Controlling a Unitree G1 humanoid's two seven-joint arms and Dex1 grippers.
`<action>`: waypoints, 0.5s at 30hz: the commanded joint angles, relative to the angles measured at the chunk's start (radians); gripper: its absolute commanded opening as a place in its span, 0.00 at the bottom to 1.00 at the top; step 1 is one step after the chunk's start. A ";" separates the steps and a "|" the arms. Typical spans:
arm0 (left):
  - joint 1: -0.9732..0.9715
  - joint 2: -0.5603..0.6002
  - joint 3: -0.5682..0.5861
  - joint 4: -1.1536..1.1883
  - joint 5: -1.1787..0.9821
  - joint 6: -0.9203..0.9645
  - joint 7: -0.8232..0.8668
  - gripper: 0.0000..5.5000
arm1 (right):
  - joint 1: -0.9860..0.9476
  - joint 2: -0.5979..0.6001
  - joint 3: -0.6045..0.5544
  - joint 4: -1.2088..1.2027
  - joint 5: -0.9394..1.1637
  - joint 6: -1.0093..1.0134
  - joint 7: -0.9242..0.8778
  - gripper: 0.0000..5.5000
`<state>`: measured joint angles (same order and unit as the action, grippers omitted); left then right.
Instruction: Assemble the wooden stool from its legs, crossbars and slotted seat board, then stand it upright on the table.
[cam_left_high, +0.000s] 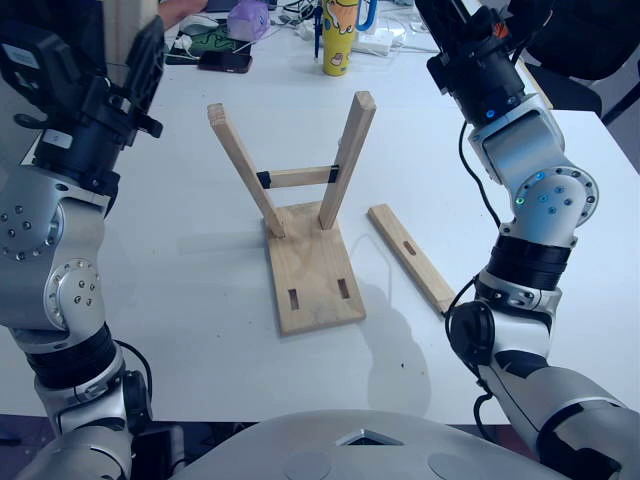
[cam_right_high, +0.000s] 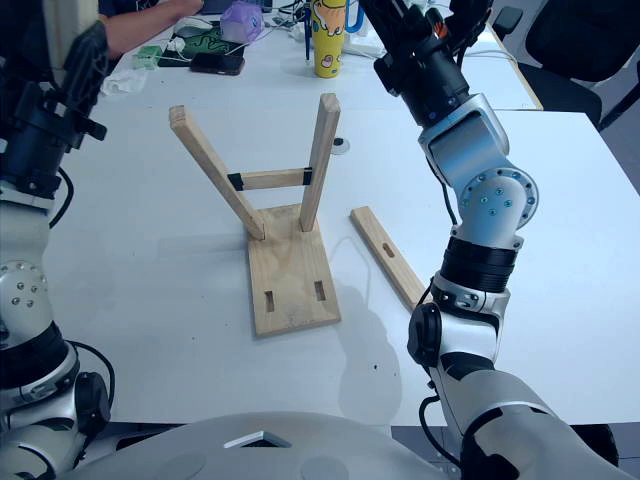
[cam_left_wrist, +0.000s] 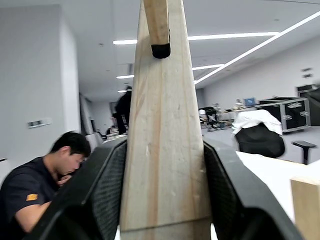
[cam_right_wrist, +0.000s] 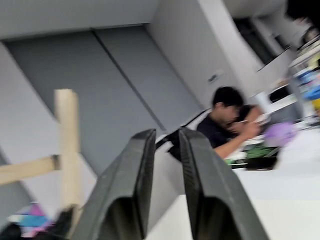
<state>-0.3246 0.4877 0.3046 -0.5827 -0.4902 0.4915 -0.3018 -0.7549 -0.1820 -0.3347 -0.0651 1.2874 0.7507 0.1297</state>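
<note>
The slotted seat board (cam_left_high: 312, 280) lies flat mid-table. Two legs (cam_left_high: 245, 170) (cam_left_high: 347, 160) stand in its far end, leaning apart and joined by a crossbar (cam_left_high: 298, 177). Two slots (cam_left_high: 295, 298) at its near end hold nothing. A loose flat slat (cam_left_high: 410, 255) with one slot lies to the right of the board. My left gripper (cam_left_high: 135, 50) is raised at the far left, shut on another wooden leg (cam_left_wrist: 162, 125) that carries a black-tipped crossbar (cam_left_wrist: 157, 25). My right gripper (cam_right_wrist: 167, 135) is held high at the far right, shut with nothing between its fingers.
At the table's far edge stand a yellow cup (cam_left_high: 338, 40), a dark phone (cam_left_high: 225, 62) and a purple object (cam_left_high: 248, 20). A person sits behind that edge. A black chair (cam_left_high: 590, 40) is at the back right. Bare table lies around the board.
</note>
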 joint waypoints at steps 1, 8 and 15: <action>-0.091 0.087 -0.159 -0.095 -0.006 0.044 -0.112 0.38 | -0.151 -0.081 -0.012 -0.063 0.497 0.129 -0.149 0.31; -0.128 0.094 -0.243 -0.091 0.024 0.038 -0.157 0.38 | -0.134 -0.111 0.043 -0.069 0.659 0.090 -0.268 0.50; -0.140 0.086 -0.245 -0.089 0.041 0.037 -0.156 0.38 | -0.112 -0.140 0.080 -0.081 0.664 0.043 -0.342 0.62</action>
<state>-0.4411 0.5653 0.0795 -0.6550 -0.4478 0.5406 -0.4301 -0.8759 -0.3037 -0.2802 -0.1449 1.9584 0.7935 -0.1874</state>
